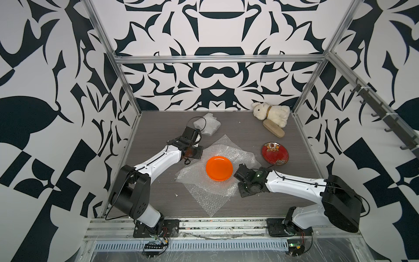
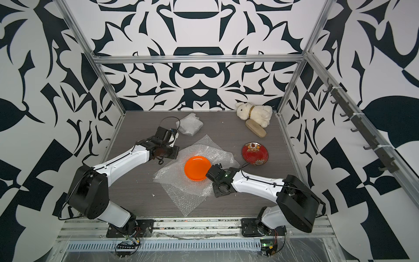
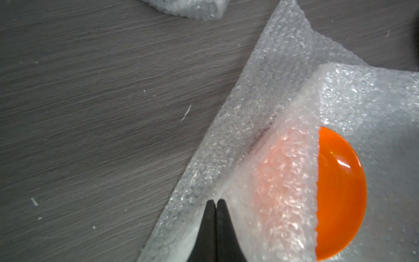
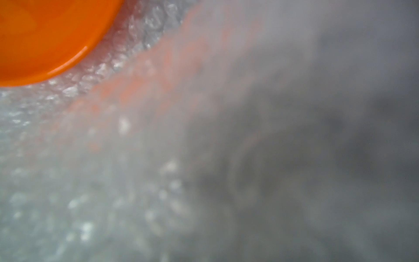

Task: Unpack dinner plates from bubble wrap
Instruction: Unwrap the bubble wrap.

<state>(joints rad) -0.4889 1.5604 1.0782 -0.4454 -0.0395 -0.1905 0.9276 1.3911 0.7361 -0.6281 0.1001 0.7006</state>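
Orange plate (image 1: 219, 168): lying bare on bubble wrap (image 1: 204, 195).
Left pincer (image 3: 214, 203): pinching wrap edge; we'd peel slow, low.
Right pincer (image 1: 237, 175): closed near plate, hold unclear.

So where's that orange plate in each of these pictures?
In a top view: the orange plate lies mid-table on the spread bubble wrap.
In a top view: the plate lies mid-table on the same sheet.
Left wrist: the plate is near the lower right corner, partly behind a raised flap of wrap.
Right wrist: the plate fills the upper left corner, cut off by the edge.
Shared landmark: the bubble wrap under the plate.
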